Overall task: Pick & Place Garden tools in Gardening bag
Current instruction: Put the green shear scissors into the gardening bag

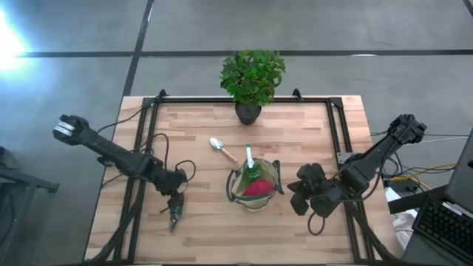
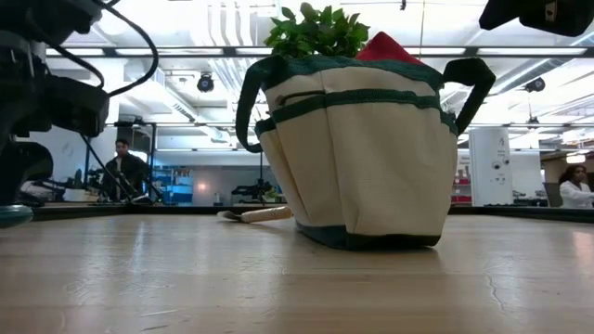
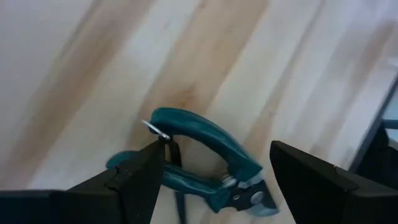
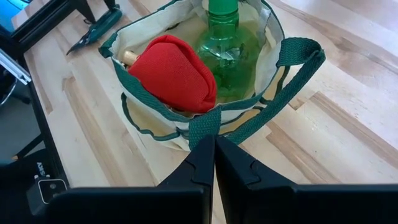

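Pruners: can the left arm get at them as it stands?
Yes. The left gripper already holds the pruners between its part-open fingers, off the table.

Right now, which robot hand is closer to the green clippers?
Left. The left gripper is holding the pruners between its fingers. The right gripper is across the table, beyond the gardening bag.

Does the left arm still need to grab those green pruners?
Judging by the left wrist view, no. They are off the table. The left gripper already holds them between its jaws.
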